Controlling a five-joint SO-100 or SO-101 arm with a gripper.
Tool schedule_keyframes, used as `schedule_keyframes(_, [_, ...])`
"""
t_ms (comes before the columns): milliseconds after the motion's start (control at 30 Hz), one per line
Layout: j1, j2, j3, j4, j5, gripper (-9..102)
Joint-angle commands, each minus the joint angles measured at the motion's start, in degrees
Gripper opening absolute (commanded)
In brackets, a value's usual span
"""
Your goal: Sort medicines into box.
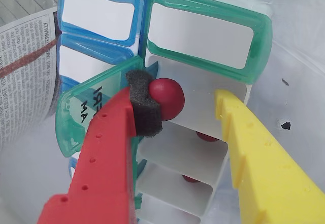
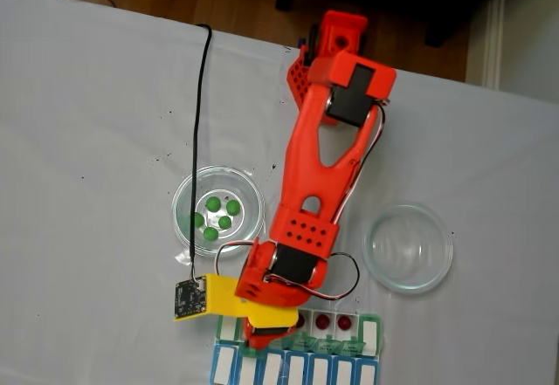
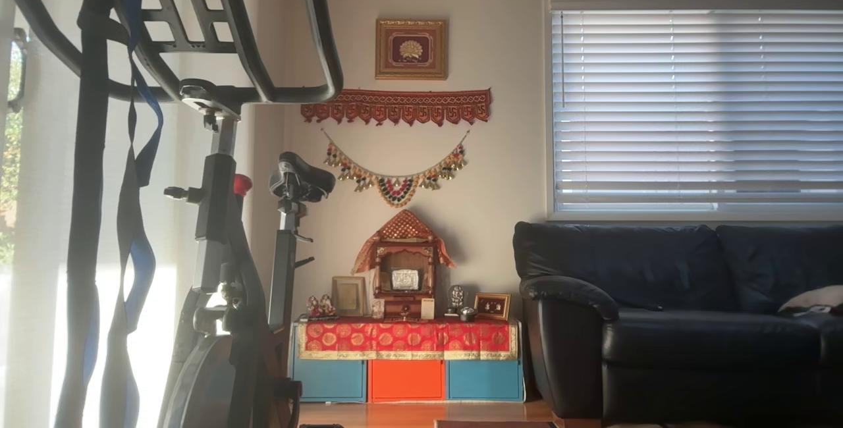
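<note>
A small round dark red pill sits against the black foam pad of the red finger, above an open white compartment of the green-lidded rectangular pill organizer. The gripper gapes wide, its yellow finger clear of the pill. Five green pills lie in a clear glass dish in the fixed view.

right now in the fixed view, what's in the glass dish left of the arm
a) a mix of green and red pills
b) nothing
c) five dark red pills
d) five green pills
d: the left glass dish holds five green pills and no red ones; the dark red pills seen there sit in open compartments of the pill organizer.
</note>
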Motion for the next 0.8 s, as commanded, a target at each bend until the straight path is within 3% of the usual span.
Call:
schedule_keyframes(0, [-1.2, 2.3, -2.8, 0.4, -0.5, 22])
schedule_keyframes(400, [-1.1, 2.1, -4.2, 3.0, -1.7, 26])
schedule_keyframes(567, [-1.1, 2.1, -4.0, 3.2, -1.8, 17])
schedule_keyframes(767, [-1.2, 2.1, -4.0, 3.2, -1.8, 23])
